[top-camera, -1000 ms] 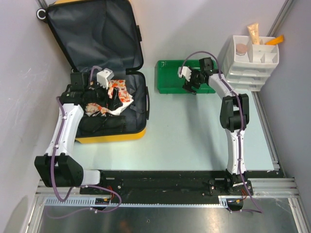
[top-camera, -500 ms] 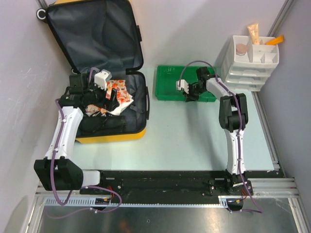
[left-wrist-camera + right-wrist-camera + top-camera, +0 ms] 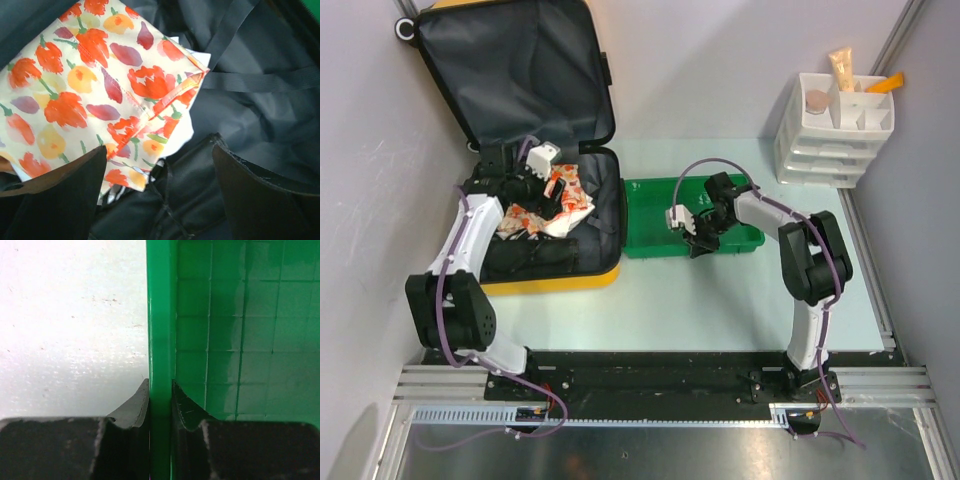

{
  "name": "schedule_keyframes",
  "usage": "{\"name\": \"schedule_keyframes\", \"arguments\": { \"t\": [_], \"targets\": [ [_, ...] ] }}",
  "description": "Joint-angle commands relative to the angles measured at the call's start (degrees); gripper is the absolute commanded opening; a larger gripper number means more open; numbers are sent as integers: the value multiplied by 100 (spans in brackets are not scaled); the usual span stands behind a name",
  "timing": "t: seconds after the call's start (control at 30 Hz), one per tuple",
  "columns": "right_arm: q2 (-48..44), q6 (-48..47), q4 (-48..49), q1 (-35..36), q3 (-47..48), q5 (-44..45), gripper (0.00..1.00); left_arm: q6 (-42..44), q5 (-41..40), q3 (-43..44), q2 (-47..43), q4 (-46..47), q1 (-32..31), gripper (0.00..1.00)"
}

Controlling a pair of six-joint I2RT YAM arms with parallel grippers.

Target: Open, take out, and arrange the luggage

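The yellow luggage (image 3: 582,272) lies open at the back left, its dark-lined lid (image 3: 510,70) leaning up against the wall. A cloth with an orange flower print (image 3: 565,195) (image 3: 95,85) lies on dark items inside the lower half. My left gripper (image 3: 532,190) (image 3: 160,192) hangs open just over the cloth's edge and a black fabric piece (image 3: 195,200), holding nothing. My right gripper (image 3: 700,238) (image 3: 160,395) is shut on the near rim of the green tray (image 3: 645,228) (image 3: 160,315), one finger outside and one inside.
A white drawer organizer (image 3: 835,135) stands at the back right, with a tube and small items in its top compartments. The green tray sits right beside the luggage's right edge. Grey walls close in on both sides.
My right gripper closed on the tray's rim and dragged the tray nearer and leftward, up to the luggage. My left arm shifted a little over the floral cloth.
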Motion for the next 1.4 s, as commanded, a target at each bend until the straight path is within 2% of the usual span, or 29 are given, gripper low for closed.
{"name": "schedule_keyframes", "arguments": {
  "t": [0.0,0.13,0.23,0.27,0.37,0.57,0.67,0.77,0.8,0.87,0.9,0.97,1.07,1.1,1.2,1.37],
  "targets": [
    [-306,934,-75,138,-222,-357,0,1207,94,202,174,489,-61,93],
    [-402,1102,-75,129,-240,-200,6,1875,243,281,456,736,-149,98],
    [-464,1084,-206,103,-248,-129,22,2324,235,343,684,762,-386,100],
    [-499,1093,-276,103,-240,-129,35,2499,226,351,737,771,-456,100],
    [-604,1347,-172,94,-240,-112,57,2737,147,351,948,806,-597,100],
    [-982,2585,600,-117,-240,-234,74,2817,-37,448,1334,955,-721,98],
    [-1141,3131,978,-248,-231,-348,78,2869,-230,492,1414,1017,-729,95],
    [-1264,3753,1460,-328,-222,-393,80,2984,-512,492,1449,1052,-721,88],
    [-1290,3912,1611,-380,-213,-436,82,2993,-538,492,1432,1061,-721,81],
    [-1334,4551,2084,-433,-196,-454,83,2967,-469,492,1379,1035,-659,73],
    [-1334,4730,2209,-486,-178,-446,84,2940,-407,492,1335,1043,-633,65],
    [-1265,5151,2490,-504,-65,-446,84,2887,-258,457,1186,1043,-598,58],
    [-1098,6293,3025,-495,76,-218,84,2940,-65,273,993,1043,-563,45],
    [-1053,6853,3132,-486,146,-130,84,2914,-47,246,966,1035,-563,38],
    [-843,7873,3528,-425,419,142,89,2721,67,298,939,1035,-510,27],
    [-360,8677,3722,-170,1157,161,89,2457,138,395,1018,1035,-492,20]
  ]
}}
